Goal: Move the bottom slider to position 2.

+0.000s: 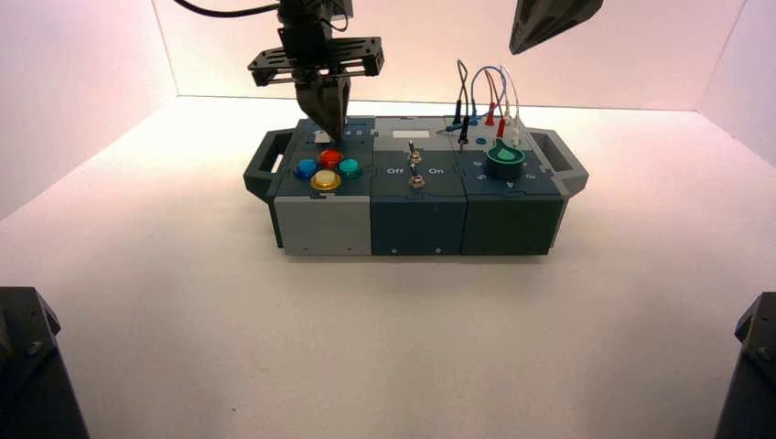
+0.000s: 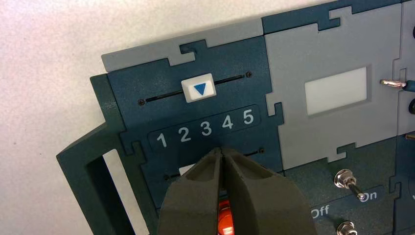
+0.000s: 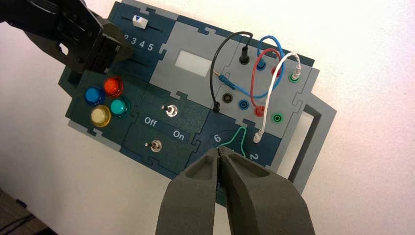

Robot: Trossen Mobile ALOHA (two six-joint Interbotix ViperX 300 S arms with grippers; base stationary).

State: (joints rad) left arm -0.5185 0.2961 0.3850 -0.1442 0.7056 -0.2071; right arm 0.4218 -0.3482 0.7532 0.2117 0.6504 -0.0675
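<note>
The bottom slider (image 2: 188,170) is a white knob on the track below the numerals 1 to 5, and only one corner shows beside my left gripper. That corner lies just below position 2 (image 2: 184,133), the printed digit. My left gripper (image 2: 221,151) is shut and empty, and its tips rest right at the knob's side on the track. The high view shows this gripper (image 1: 332,130) pointing down at the back half of the box's left section, with the knob (image 1: 321,137) beside it. My right gripper (image 3: 219,152) is shut and empty, held high above the box's right side (image 1: 549,23).
The top slider (image 2: 199,89), white with a blue triangle, sits above digit 3. Red (image 1: 330,157), blue (image 1: 305,168), yellow (image 1: 325,180) and green (image 1: 350,167) buttons lie just in front of the left gripper. Toggle switches (image 1: 414,157), a green knob (image 1: 504,161) and looped wires (image 1: 485,91) lie to the right.
</note>
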